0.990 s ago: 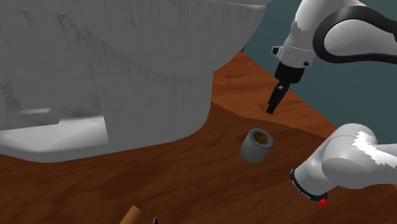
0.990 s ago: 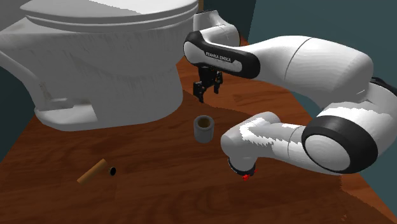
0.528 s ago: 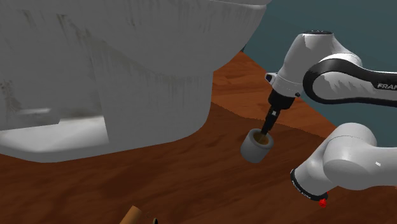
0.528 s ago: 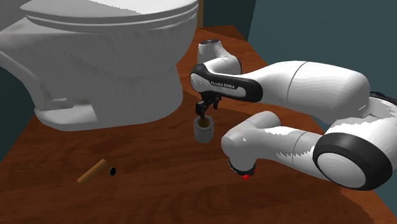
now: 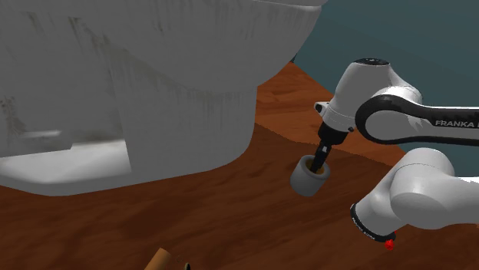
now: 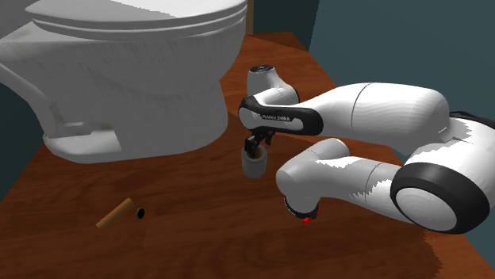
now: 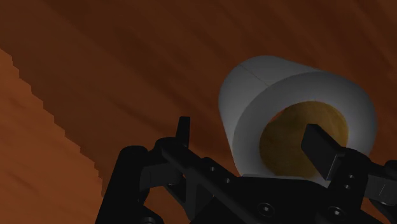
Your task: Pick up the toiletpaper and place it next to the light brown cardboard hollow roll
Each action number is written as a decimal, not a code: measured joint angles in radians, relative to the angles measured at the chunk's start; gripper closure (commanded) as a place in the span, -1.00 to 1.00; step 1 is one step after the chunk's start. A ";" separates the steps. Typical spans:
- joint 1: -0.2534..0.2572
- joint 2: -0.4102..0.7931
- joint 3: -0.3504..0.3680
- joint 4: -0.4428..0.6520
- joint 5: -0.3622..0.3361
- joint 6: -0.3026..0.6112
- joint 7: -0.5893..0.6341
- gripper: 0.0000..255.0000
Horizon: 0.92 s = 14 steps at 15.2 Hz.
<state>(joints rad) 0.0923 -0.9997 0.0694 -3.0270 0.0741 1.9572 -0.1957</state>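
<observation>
The toilet paper (image 5: 308, 181) is a grey-white roll with a brown core, standing upright on the wooden floor (image 5: 230, 207) near the toilet's base. My gripper (image 5: 316, 162) is down at its top. In the wrist view the gripper (image 7: 251, 141) is open and straddles the roll's wall (image 7: 254, 108): one fingertip (image 7: 321, 149) sits over the brown core, the other (image 7: 183, 130) is outside, apart from the roll. From the second exterior view the gripper (image 6: 252, 150) touches the roll's top (image 6: 254, 165). The light brown cardboard tube (image 6: 117, 213) lies on the floor far off, also at the shoulder view's lower edge (image 5: 159, 261).
A large white toilet (image 6: 127, 71) looms just beside the roll, its bowl overhanging the floor (image 5: 138, 84). A small dark ring (image 6: 140, 212) lies by the tube's end. The arm's own shoulder stands low close to the roll. A dark teal wall (image 6: 381, 24) stands behind.
The gripper has come down from above the floor behind the roll onto the roll's top, one finger going into the core. The roll and the tube have not moved.
</observation>
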 measured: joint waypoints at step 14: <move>-0.002 0.000 -0.002 -0.006 -0.002 0.008 -0.003 1.00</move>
<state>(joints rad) 0.0899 -0.9992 0.0674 -3.0325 0.0717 1.9648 -0.1987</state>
